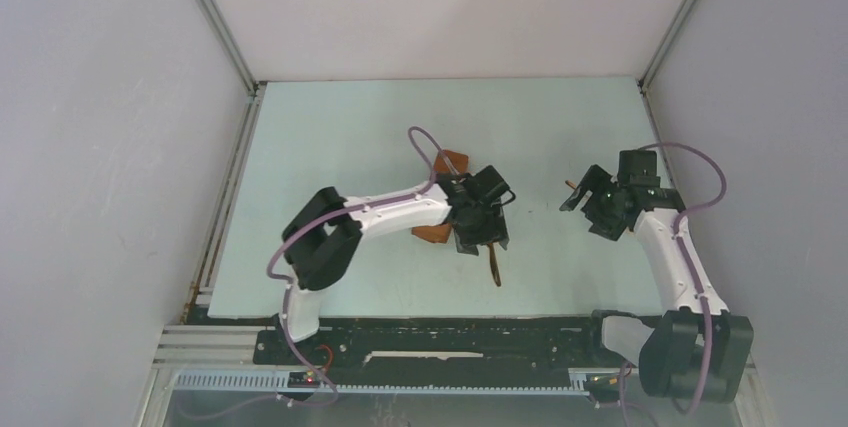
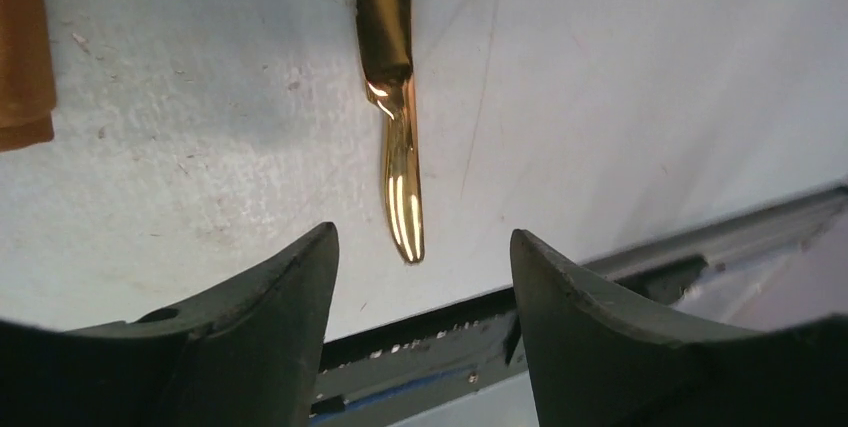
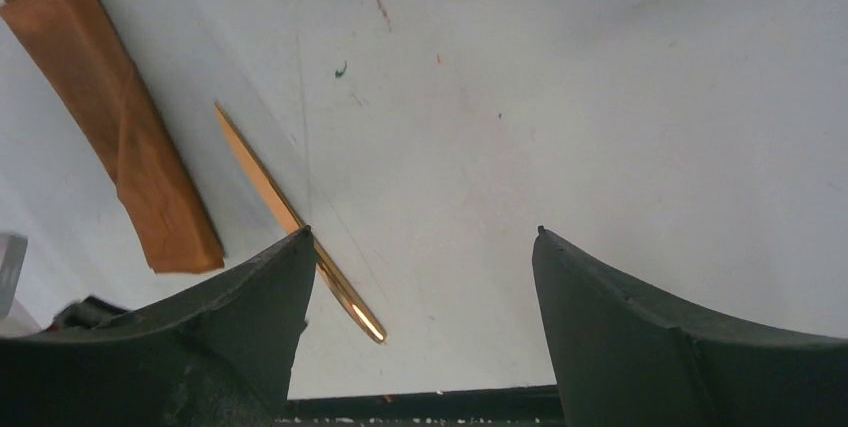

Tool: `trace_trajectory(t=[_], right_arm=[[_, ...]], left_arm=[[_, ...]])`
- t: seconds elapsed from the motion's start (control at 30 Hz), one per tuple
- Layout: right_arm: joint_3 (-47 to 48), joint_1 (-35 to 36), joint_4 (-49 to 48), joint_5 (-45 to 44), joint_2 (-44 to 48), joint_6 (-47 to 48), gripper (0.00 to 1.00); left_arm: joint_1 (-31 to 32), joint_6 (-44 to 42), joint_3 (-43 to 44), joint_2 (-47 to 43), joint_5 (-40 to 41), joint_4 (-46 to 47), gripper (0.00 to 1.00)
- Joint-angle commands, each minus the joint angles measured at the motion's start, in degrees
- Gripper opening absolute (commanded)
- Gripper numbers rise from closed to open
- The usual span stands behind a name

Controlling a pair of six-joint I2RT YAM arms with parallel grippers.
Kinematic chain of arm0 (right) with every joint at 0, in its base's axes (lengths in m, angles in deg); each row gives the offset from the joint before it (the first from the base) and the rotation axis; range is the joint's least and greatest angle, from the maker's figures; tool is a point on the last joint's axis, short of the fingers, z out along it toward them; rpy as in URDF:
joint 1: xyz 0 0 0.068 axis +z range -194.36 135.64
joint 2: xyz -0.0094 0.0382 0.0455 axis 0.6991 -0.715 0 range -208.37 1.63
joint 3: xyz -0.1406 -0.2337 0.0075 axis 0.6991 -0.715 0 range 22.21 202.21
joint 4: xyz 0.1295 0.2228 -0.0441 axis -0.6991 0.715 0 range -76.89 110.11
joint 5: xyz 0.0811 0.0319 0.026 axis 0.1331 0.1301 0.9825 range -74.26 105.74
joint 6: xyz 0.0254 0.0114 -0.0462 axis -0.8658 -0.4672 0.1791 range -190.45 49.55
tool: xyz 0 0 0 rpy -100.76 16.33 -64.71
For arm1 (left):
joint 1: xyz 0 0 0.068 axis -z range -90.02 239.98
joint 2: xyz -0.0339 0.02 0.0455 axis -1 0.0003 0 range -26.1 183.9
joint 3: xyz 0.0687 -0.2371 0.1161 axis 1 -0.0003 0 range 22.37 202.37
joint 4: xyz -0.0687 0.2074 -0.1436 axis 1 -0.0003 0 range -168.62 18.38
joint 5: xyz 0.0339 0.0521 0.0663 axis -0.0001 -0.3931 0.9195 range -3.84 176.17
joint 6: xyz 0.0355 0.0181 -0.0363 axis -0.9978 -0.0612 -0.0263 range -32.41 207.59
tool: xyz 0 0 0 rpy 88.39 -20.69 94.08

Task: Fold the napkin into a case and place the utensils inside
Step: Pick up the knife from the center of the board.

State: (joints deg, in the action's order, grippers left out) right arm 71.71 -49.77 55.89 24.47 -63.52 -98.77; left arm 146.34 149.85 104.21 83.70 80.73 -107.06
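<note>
pale table [image 3: 620,97] carries the folded case [image 3: 130,147] at upper left; left gripper [image 2: 422,231] and right gripper [image 3: 422,233] hang open, empty. loading step, i think: next, grip the golden utensil [image 2: 400,177].

Qty per kind, all views.
Arms: 2, i.e. left arm [image 1: 390,209] and right arm [image 1: 675,257].
Grippers: 2, 1 per arm, i.e. left gripper [image 2: 422,239] and right gripper [image 3: 420,237].
Fingers [image 2: 270,317]: 2 per gripper, 4 tot.
Napkin [image 3: 118,127]: 1 pc, rust-orange, folded narrow. Top view: 2 patches either side of left arm, counted as 1.
Utensil [image 2: 400,177], golden: 1 in ea. wrist view, 1 clear in top view. Same item or 2 separate: not resolvable.
Thin brown stub [image 1: 572,185] at right gripper: 1, kind unknown.
Table [image 1: 350,127]: 1.
</note>
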Motion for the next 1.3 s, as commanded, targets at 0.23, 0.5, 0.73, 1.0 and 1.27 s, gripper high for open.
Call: trace_trajectory(t=[0.23,0.5,0.73,1.0,1.27], right_arm=[[-3.0,-0.8,-0.7,8.7,3.9,3.7,0.84],[-3.5,-3.4,-1.8,11.1,6.2,4.2,0.83],[-3.6,-3.6,-2.2,12.2,6.1,4.3,0.83],[-3.6,-3.9,-2.1,12.5,7.1,4.4,0.83],[-3.7,-5.3,-2.2,12.7,7.3,4.4,0.82]], left_arm=[[2.4,15.0,20.2,14.5,11.9,-21.3,0.61],[2.4,17.5,23.2,19.0,11.6,-23.5,0.49],[2.4,17.1,25.8,21.9,13.7,-26.3,0.46],[2.4,10.8,31.5,27.6,16.1,-33.0,0.43],[2.4,6.6,29.6,28.4,18.3,-32.0,0.34]])
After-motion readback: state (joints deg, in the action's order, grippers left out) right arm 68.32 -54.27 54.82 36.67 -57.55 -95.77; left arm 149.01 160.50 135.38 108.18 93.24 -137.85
